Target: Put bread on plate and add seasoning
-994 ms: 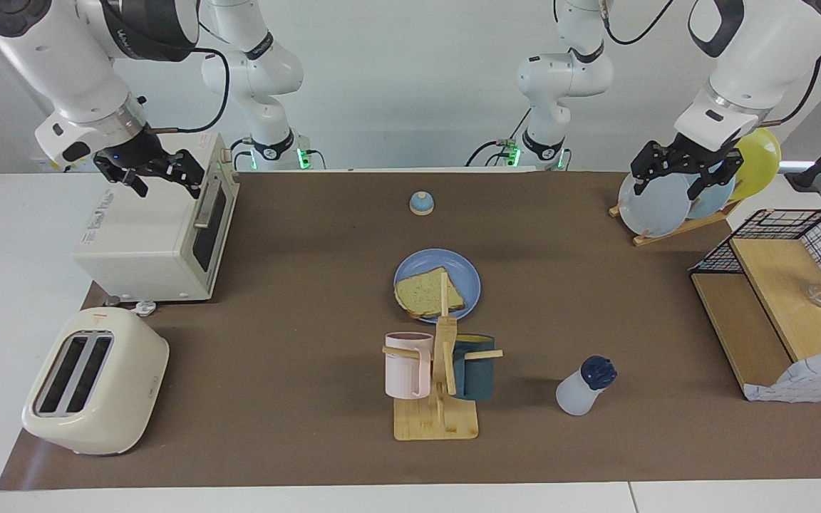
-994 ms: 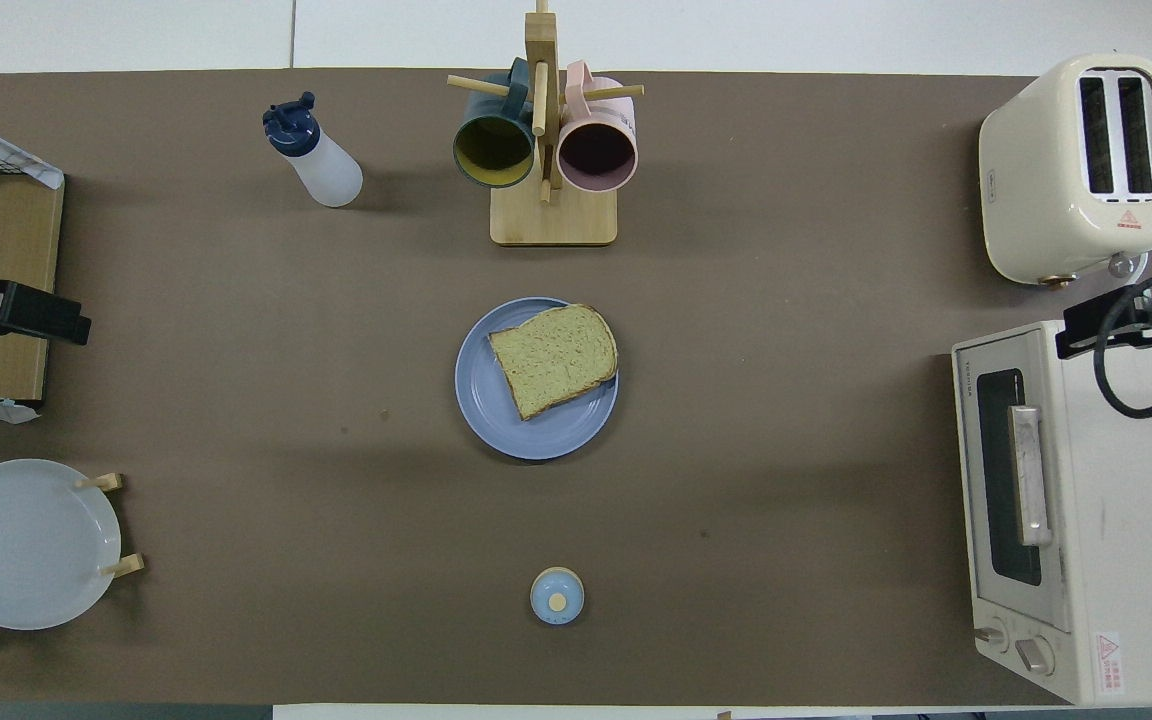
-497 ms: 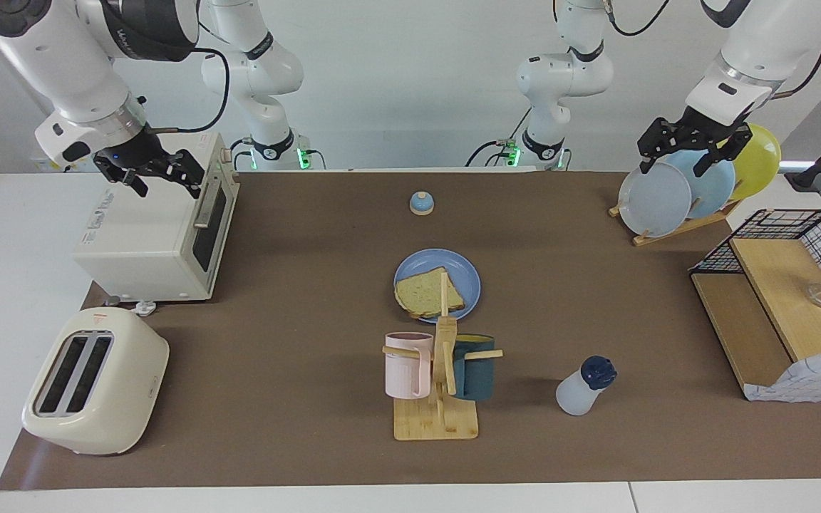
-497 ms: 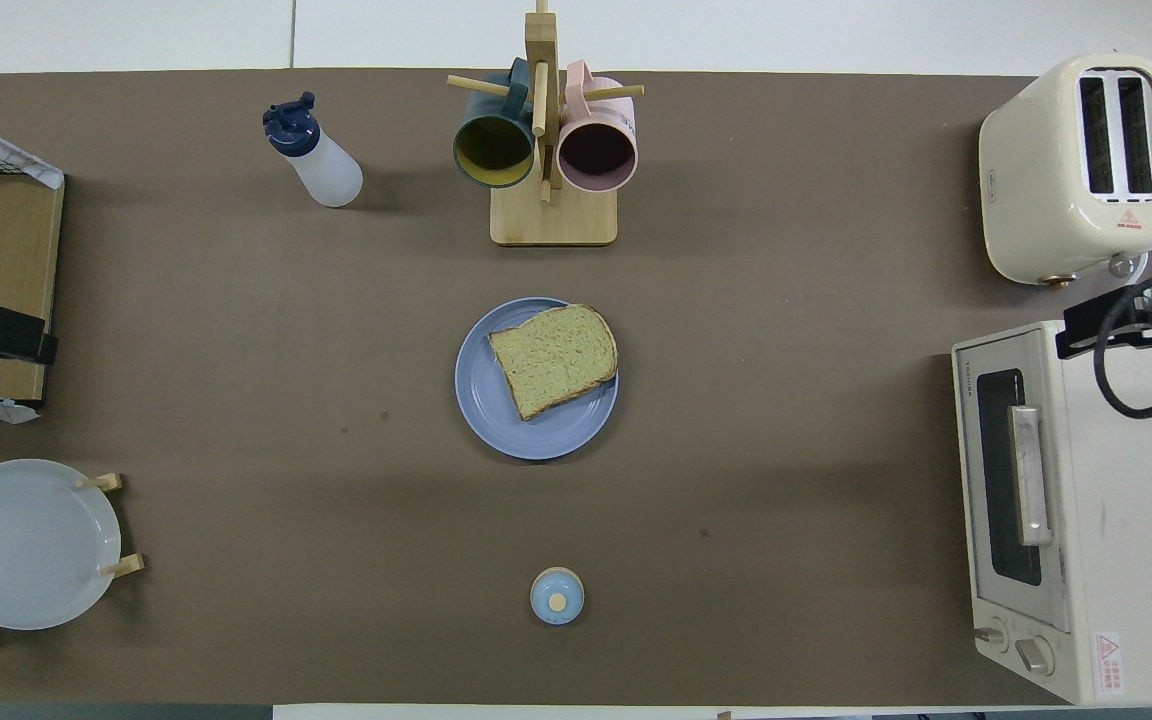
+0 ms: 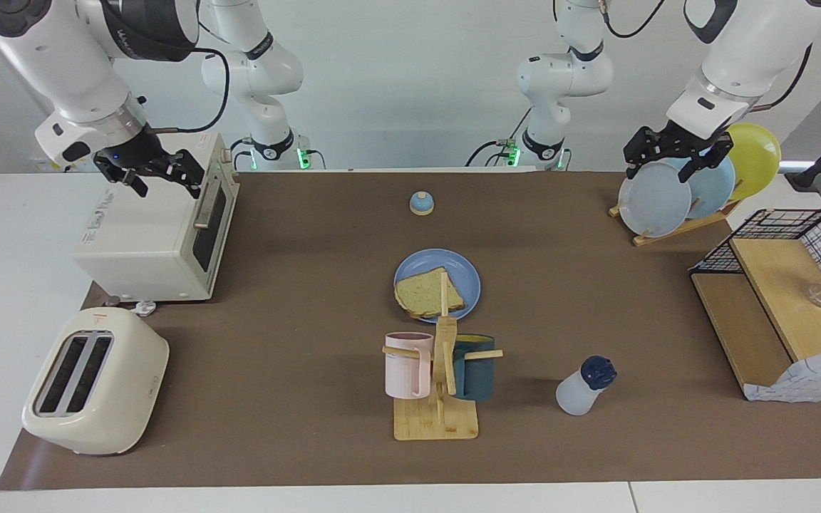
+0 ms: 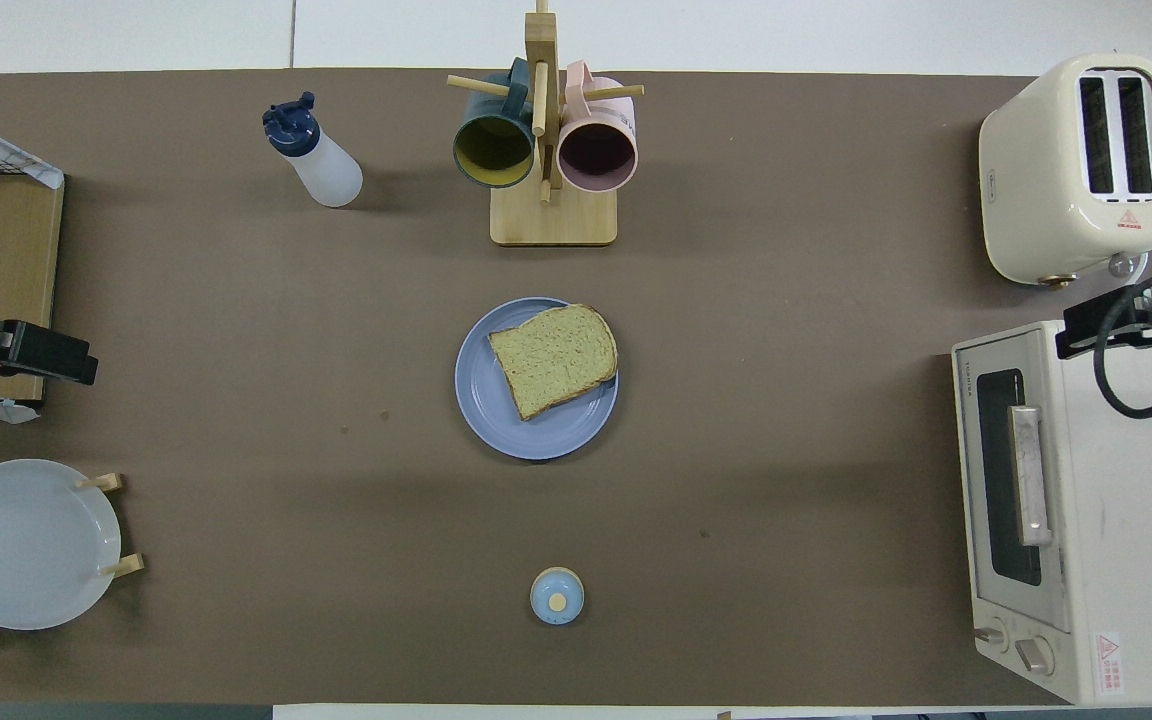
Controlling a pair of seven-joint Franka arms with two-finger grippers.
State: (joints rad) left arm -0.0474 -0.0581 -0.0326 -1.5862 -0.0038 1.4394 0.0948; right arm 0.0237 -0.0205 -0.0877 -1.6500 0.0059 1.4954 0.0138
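Bright even overhead light; soft short shadows; sharp focus.

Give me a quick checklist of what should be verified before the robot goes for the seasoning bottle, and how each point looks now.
1. Bread lies on the blue plate: ok.
2. Seasoning bottle stands upright beside the mug rack, cap on: ok.
3. Left gripper is open and empty, up over the plate rack: ok.
4. Right gripper is open and empty, waiting over the toaster oven: ok.
5. Nothing touches the bottle; bare mat around it: ok.
6. Bottle has seasoning inside: cannot tell.
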